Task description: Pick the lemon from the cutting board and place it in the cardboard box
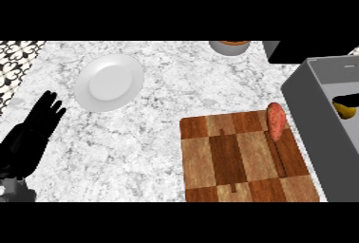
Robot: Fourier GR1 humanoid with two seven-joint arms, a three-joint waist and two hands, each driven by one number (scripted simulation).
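1. Left hand (32, 135): at the view's left edge, fingers straight and spread, pointing up, holding nothing. It sits well apart from the board and the box, which reads as a resting pose, parked clear of the working area.
2. Right hand: only its black fingers show, at the right edge over the lemon in the box, so its state cannot be told.
3. White plate (109, 82): lies flat on the marble counter (182, 85), just up and right of the left hand, nothing on it. No part in the task, as far as I can judge.
4. Cutting board (242, 161): wooden, chequered, right of centre. No lemon is on it. The only thing on it is a reddish oblong item (276, 121), standing on edge at the board's upper right corner, close to the box wall; I cannot say what it is.
5. Cardboard box (316, 118): appears grey here, at the right, its near wall just beside the board's right edge. Placing it next to the board keeps the carry short.
6. Lemon (344, 109): a yellow rounded shape shows inside the box, near the right edge, partly hidden by the black right hand. Judged from this, the lemon already lies in the box and the placing step looks done.
7. Top edge: a round container (230, 47) with an orange-brown top, cut off by the frame; beside it a dark object (308, 50) behind the box, not identifiable.
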